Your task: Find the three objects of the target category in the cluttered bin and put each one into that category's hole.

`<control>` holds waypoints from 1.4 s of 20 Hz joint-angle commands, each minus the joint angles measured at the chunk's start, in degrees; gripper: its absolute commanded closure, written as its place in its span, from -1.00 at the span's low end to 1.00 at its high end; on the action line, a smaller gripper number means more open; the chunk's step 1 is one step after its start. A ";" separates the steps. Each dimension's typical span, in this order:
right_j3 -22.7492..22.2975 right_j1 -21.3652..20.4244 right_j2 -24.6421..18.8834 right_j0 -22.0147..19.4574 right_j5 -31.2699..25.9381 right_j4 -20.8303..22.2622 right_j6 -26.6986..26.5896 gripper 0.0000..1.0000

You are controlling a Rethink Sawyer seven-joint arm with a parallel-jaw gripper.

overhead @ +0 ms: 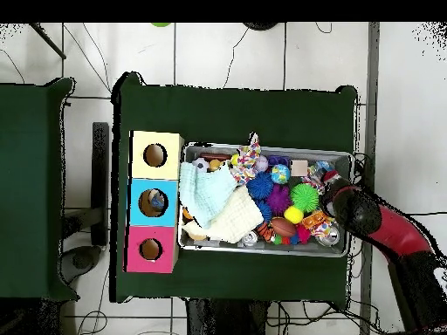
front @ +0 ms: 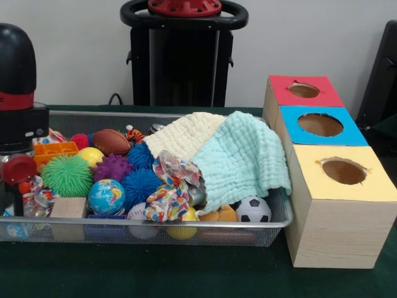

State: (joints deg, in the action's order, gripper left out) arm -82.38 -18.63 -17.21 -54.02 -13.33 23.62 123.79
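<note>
At the bin's (front: 282, 214) end nearest the three-hole box (front: 329, 167), a mint cloth (front: 239, 158) and a cream cloth (front: 183, 133) bury whatever lies beneath. The gripper (front: 18, 171) hangs over the opposite end, largely cut off; whether its jaws are spread cannot be told. Balls, among them a soccer ball (front: 253, 210), lie between.

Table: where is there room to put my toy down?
The green table is bare along the strip beyond the mesh bin and the strip in front of the bin and three boxes. The bin itself is crowded: balls, toys and two cloths fill it.
</note>
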 commanded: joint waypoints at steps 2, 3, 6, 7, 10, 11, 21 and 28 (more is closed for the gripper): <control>-1.65 7.63 -8.93 0.24 2.29 3.73 -4.70 1.00; -1.71 7.59 -9.11 0.09 2.32 3.84 -4.78 1.00; -1.98 7.33 -9.18 0.04 3.29 4.30 -4.44 1.00; -2.20 7.23 -9.37 -0.13 3.75 4.34 -4.21 1.00; -2.71 7.36 -10.35 -0.97 5.00 4.70 -4.03 1.00; -2.95 7.38 -10.80 -1.35 5.32 4.79 -3.87 1.00; -6.61 -1.59 -7.14 2.60 2.56 4.59 0.09 1.00; -8.07 -6.00 -5.78 4.86 -0.70 3.69 0.81 1.00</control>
State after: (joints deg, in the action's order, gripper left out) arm -86.00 -22.38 -19.08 -52.77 -12.72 27.29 123.79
